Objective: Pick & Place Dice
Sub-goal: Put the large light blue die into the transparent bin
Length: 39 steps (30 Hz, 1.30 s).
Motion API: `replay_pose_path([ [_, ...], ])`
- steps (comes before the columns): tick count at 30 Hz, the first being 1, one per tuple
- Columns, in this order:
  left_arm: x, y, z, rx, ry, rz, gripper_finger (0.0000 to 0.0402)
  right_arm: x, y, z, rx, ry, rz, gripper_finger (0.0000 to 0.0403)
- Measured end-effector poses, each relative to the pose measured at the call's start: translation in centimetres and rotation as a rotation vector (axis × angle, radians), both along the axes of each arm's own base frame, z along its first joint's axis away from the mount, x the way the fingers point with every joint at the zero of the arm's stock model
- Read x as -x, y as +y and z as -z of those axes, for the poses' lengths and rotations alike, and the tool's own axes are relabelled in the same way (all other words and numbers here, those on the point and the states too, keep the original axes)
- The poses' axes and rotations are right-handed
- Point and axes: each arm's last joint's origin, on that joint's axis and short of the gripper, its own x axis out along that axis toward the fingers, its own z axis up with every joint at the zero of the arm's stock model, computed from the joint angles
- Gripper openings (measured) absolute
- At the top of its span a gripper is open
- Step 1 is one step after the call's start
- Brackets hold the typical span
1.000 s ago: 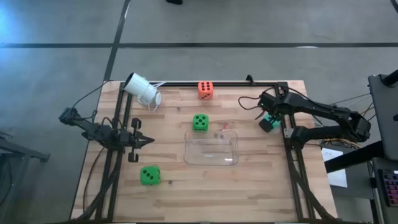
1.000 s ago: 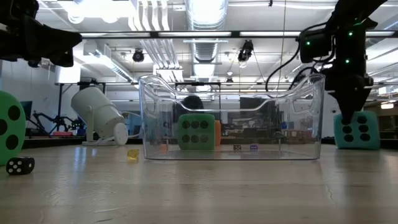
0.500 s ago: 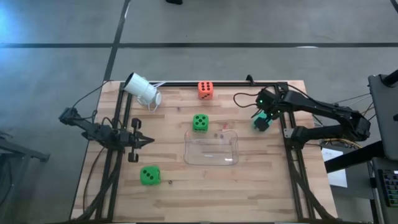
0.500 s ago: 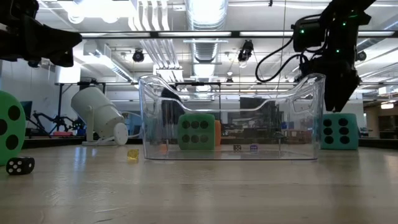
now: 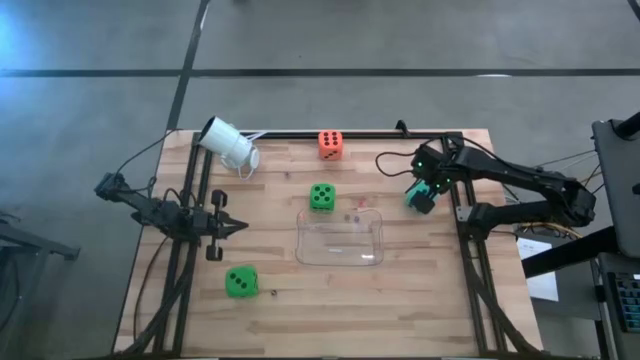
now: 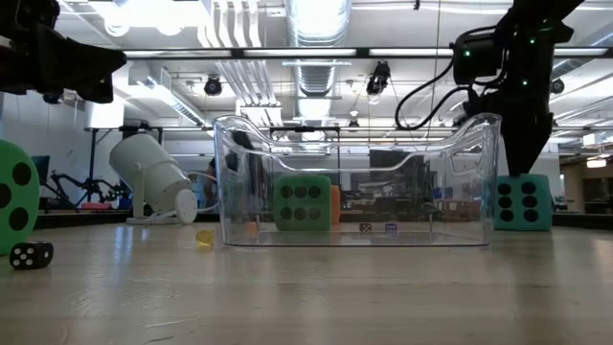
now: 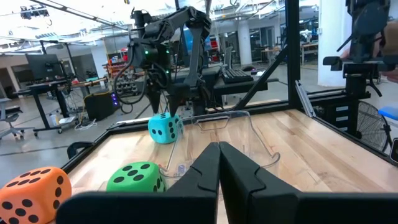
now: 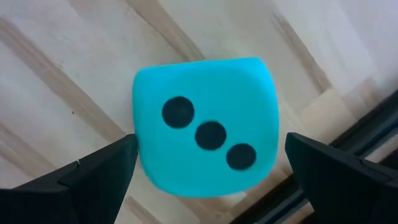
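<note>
Right pincer over the teal die

The right pincer (image 5: 424,193) hangs above the teal die (image 5: 422,197) at 3 o'clock on the surface (image 5: 420,290), fingers (image 8: 93,177) apart on either side, not touching it. The left pincer (image 5: 238,227) waits at 9 o'clock, fingers together. The die sits just right of the clear tray (image 5: 341,240).

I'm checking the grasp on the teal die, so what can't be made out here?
- Contact: in the right wrist view the right gripper's fingers flank the teal die with gaps; touch unclear.
- Low view: the clear tray hides part of the die.
- High view: the arm covers most of it.
</note>
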Motion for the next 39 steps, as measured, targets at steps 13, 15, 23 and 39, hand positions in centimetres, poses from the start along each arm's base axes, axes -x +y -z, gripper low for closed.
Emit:
replay_pose_path([
  [13,0.0,0.0,0.0,0.000,0.000,0.000,0.0010,-0.6,-0.4,1.2,-0.028,0.049,-0.002,0.0400],
  [15,0.0,0.0,0.0,0.000,-0.001,0.000,0.0010,-0.8,-0.5,1.4,-0.032,0.056,-0.003,0.0400],
  [23,0.0,0.0,0.0,0.000,-0.001,0.000,0.0010,-1.4,-0.8,1.8,-0.036,0.044,-0.007,0.0400],
  [39,0.0,0.0,0.0,0.000,0.000,0.000,0.0010,-1.4,-0.8,2.0,-0.055,0.031,0.001,0.0323],
])
